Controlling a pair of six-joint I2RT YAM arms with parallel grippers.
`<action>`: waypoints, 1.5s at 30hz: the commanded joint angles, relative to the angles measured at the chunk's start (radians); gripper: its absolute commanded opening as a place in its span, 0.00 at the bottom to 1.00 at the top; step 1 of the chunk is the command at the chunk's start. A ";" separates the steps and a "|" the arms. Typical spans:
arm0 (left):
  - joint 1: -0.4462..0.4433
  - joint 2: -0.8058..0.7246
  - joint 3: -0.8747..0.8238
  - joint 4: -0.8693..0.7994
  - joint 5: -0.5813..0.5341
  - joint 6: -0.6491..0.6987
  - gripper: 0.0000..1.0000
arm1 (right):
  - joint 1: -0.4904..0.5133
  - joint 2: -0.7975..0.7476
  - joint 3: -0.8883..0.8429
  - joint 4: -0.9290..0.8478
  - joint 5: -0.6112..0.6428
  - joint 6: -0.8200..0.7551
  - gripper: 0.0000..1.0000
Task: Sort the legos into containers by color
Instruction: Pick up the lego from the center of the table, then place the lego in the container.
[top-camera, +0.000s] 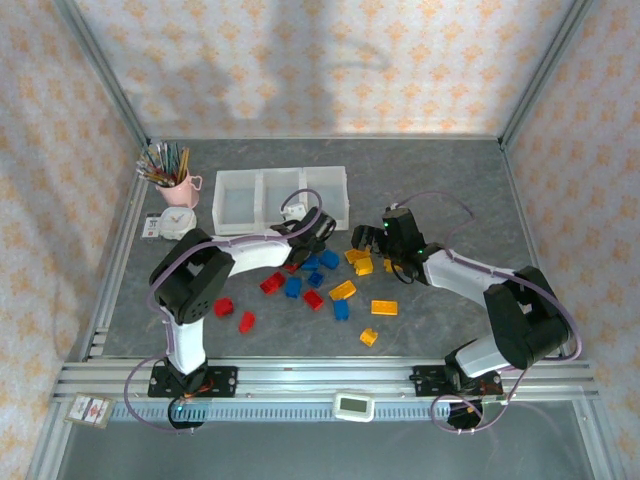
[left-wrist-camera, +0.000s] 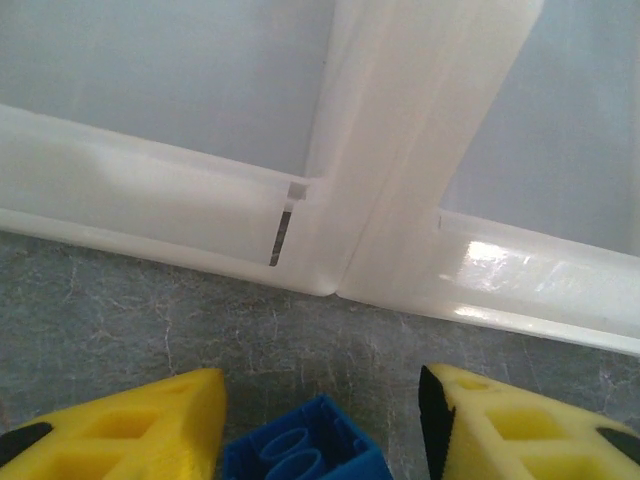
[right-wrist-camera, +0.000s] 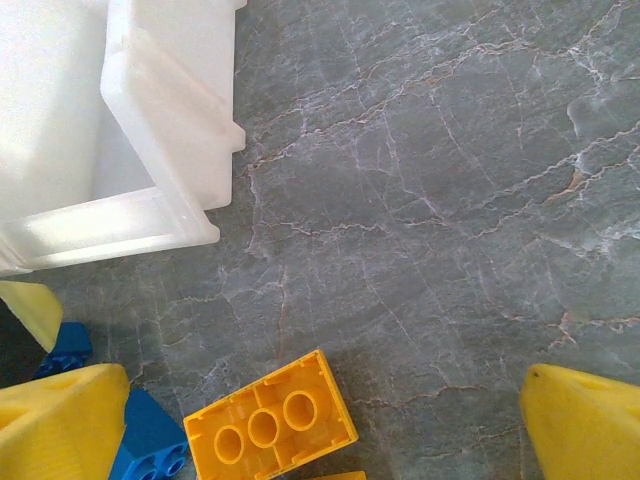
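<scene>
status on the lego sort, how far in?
Done: nothing visible yet; the containers look bare in the top view. In hand: the left claw sits at their front wall with a blue brick between its fingers, grip not confirmed. The right claw is open over a yellow-orange brick. Left: essentially everything; red, blue and yellow-orange legos lie loose on the table.
</scene>
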 joint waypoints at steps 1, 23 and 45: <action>-0.013 0.004 0.025 -0.027 -0.048 0.008 0.50 | -0.006 -0.002 0.005 -0.003 0.019 -0.010 1.00; -0.011 -0.338 -0.087 -0.074 -0.169 0.031 0.26 | 0.025 -0.024 0.126 -0.084 -0.076 -0.056 1.00; 0.347 -0.198 0.225 -0.093 -0.123 0.316 0.26 | 0.125 0.087 0.234 0.014 0.000 -0.013 1.00</action>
